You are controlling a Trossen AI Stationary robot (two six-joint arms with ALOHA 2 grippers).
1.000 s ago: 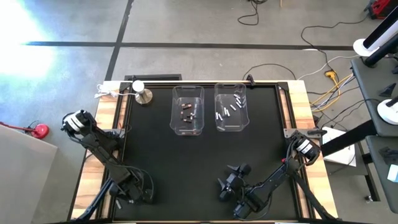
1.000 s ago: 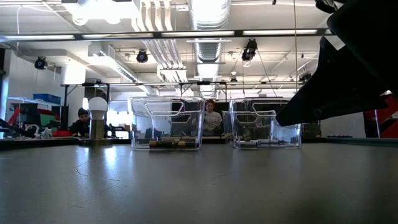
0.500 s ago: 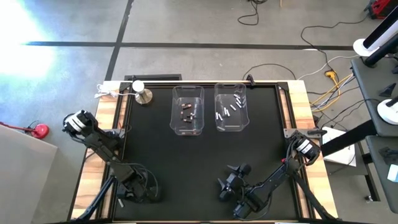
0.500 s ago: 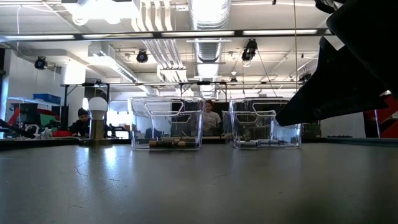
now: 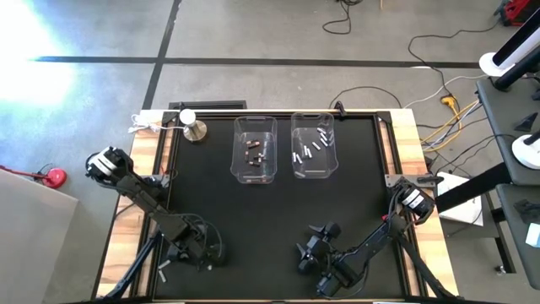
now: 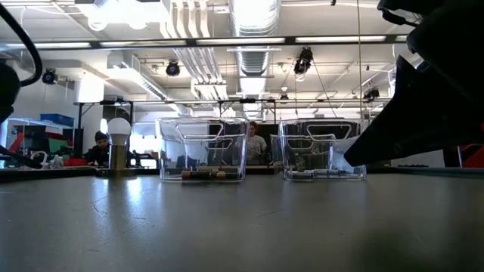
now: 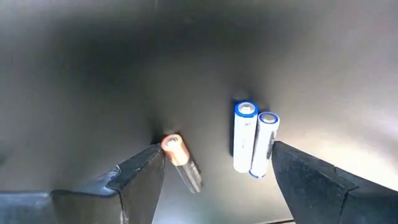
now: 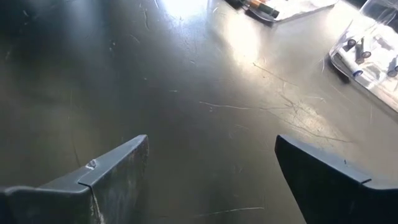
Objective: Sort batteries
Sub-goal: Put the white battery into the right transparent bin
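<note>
Batteries (image 7: 252, 144) lie between the open left hand (image 7: 214, 180) fingers — untouched.

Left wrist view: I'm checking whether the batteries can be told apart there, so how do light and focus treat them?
Left wrist view: two white batteries are brightly lit and fairly crisp; the copper-topped battery is softer, its dark end fading into shadow by the open left gripper; the mat darkens toward one side.

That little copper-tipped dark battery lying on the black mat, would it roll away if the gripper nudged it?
Probably: the copper-tipped dark battery is a smooth cylinder lying on its side on the flat black mat. It also looks small and hard, so likely slippery to pinch.
</note>
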